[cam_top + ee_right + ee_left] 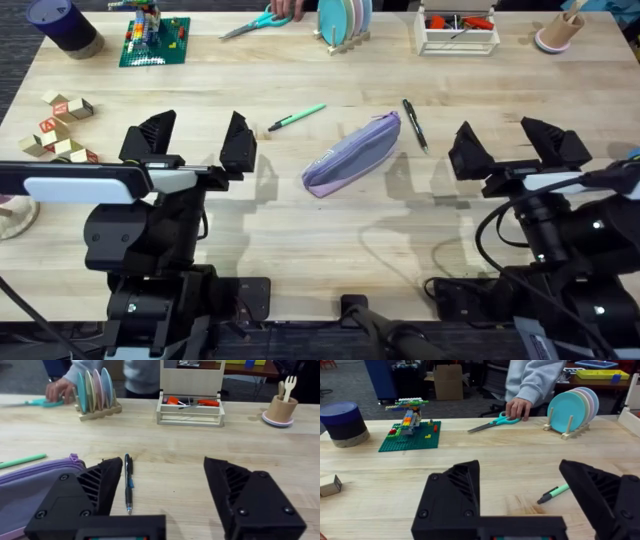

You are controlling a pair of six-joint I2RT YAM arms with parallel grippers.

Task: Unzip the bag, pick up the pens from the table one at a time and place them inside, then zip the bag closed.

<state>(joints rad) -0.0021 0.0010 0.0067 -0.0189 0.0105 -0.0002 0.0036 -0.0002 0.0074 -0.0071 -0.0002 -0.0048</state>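
The lavender bag (353, 154) lies slanted at the middle of the table (320, 225), its zipper closed as far as I can see; one end shows in the right wrist view (35, 480). The light green pen (297, 117) lies just left of the bag and is also seen from the left wrist (556, 493). Right of the bag lies the black pen (414, 124) (128, 482). My left gripper (195, 140) hovers open left of the pens, holding nothing. My right gripper (512, 142) hovers open to the right of the bag, holding nothing.
At the far edge a person's hand (517, 408) rests on teal scissors (255, 22). A plate rack (343, 22), a white tray (457, 30), a cup (556, 32), a brick baseplate (155, 40), a dark cylinder (62, 26) and wooden blocks (58, 125) also stand around.
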